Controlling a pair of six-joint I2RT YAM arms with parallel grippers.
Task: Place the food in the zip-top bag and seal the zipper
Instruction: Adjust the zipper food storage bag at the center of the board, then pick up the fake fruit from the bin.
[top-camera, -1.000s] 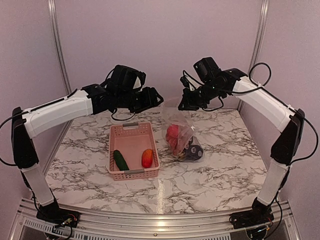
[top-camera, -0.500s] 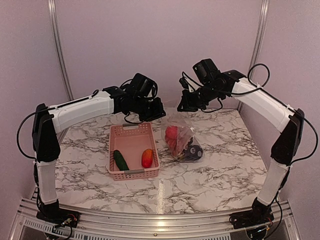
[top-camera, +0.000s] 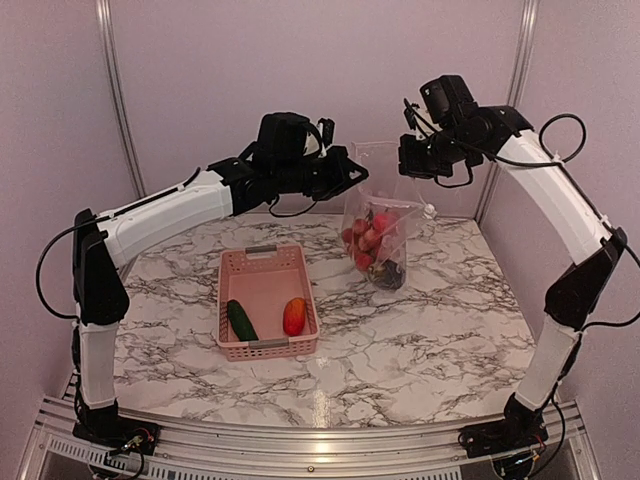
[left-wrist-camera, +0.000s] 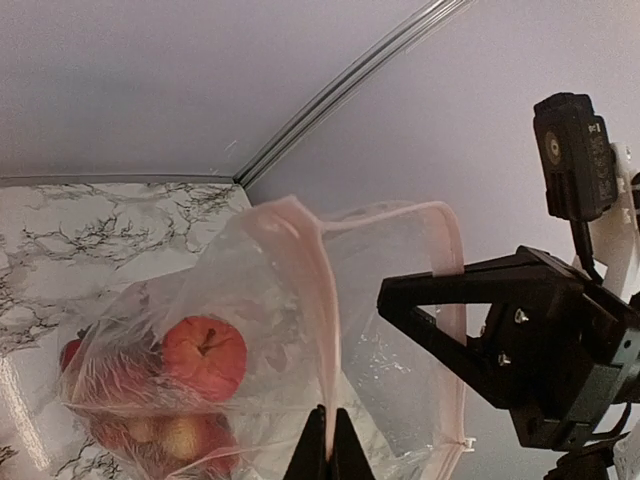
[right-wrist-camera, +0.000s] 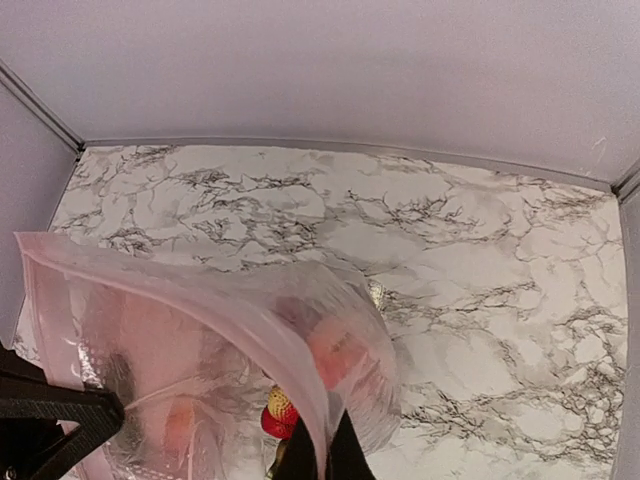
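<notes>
left pincer (left-wrist-camera: 328, 445) and right pincer (right-wrist-camera: 322, 455) each pinch the zipper (left-wrist-camera: 322, 300); lift together so the zip-top bag (top-camera: 378, 230) mouth hangs open.

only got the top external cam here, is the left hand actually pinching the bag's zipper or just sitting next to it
observer: pinching it. The left wrist view shows the left hand shut on the zipper, with the pink strip running up from between its fingertips.
operator: and the right hand
observer: its own wrist view shows the right hand shut on the pink strip too, with the film draped over its fingertips.
operator: mouth open or pressed shut
observer: open. In the left wrist view the two sides of the strip stand apart, leaving a gap into the bag.
</notes>
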